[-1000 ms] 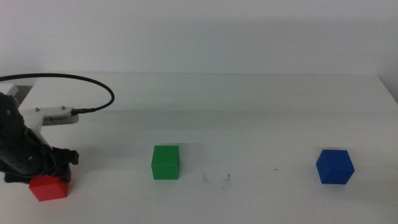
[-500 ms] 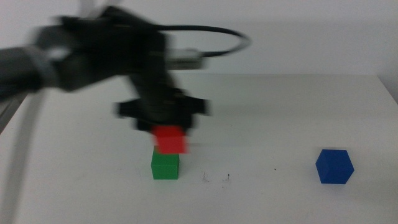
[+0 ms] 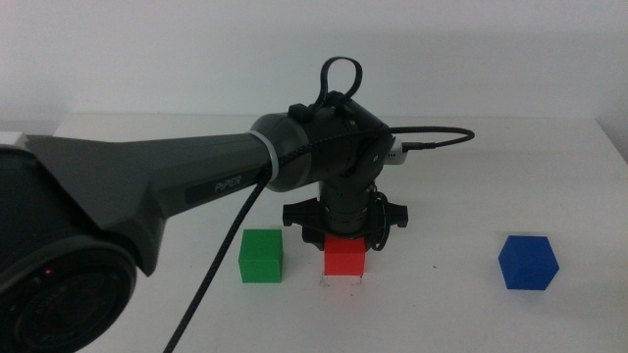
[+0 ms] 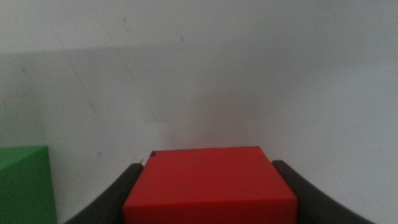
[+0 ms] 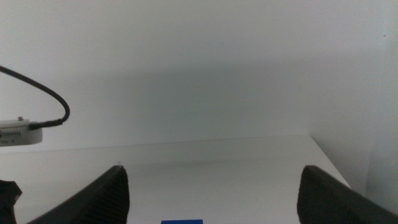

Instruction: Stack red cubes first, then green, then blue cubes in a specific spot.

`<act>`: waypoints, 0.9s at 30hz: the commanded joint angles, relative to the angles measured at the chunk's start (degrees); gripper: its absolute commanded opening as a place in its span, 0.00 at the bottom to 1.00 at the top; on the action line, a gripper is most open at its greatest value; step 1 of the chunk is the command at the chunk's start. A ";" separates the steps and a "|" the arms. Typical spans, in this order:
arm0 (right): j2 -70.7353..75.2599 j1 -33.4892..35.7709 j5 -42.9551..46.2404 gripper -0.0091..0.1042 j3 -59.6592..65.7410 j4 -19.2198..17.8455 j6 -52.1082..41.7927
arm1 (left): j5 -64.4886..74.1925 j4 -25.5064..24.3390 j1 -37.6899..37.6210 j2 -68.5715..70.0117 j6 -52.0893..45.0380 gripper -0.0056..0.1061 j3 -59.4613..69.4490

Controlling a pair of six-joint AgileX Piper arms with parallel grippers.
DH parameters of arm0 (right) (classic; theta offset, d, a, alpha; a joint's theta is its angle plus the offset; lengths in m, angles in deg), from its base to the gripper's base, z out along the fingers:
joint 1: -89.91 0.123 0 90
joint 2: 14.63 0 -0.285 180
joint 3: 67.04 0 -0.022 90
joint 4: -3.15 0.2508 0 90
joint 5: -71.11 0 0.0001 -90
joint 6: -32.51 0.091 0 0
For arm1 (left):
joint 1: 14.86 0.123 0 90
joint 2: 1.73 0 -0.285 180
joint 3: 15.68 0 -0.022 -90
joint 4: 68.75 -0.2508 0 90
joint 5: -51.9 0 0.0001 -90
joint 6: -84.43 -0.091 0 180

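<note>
Your left gripper (image 3: 345, 238) pinches the red cube (image 3: 345, 257) between its jaws, low over the white table (image 3: 471, 186), apparently at the marked spot. The green cube (image 3: 261, 256) sits just beside the jaws, the blue cube (image 3: 528, 262) well apart opposite. Your right gripper (image 5: 214, 186) waits, jaws spread.

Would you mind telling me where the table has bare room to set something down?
The widest free patch lies between the red cube, gripped by the left gripper, and the blue cube. The table behind them is bare too. It is crowded between the green cube and the red one.
</note>
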 commanded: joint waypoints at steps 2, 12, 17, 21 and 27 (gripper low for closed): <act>0.29 -0.22 0.42 0.90 0.24 -0.43 -0.66 | -0.93 -1.34 0.38 -0.33 1.04 0.04 -0.50; 0.29 -0.22 0.42 0.90 0.24 -0.43 -0.66 | -0.22 1.53 0.93 -1.86 0.67 0.08 -0.50; 0.29 -0.22 0.42 0.90 0.24 -0.43 -0.66 | -0.20 1.26 1.03 -1.97 -1.34 0.19 -0.50; 0.29 -0.22 0.42 0.90 0.24 -0.43 -0.66 | -0.22 0.46 1.03 -1.97 -0.82 0.37 -0.50; 0.29 -0.22 0.42 0.90 0.24 -0.43 -0.66 | -1.87 0.58 1.03 -1.97 -0.69 0.70 -0.50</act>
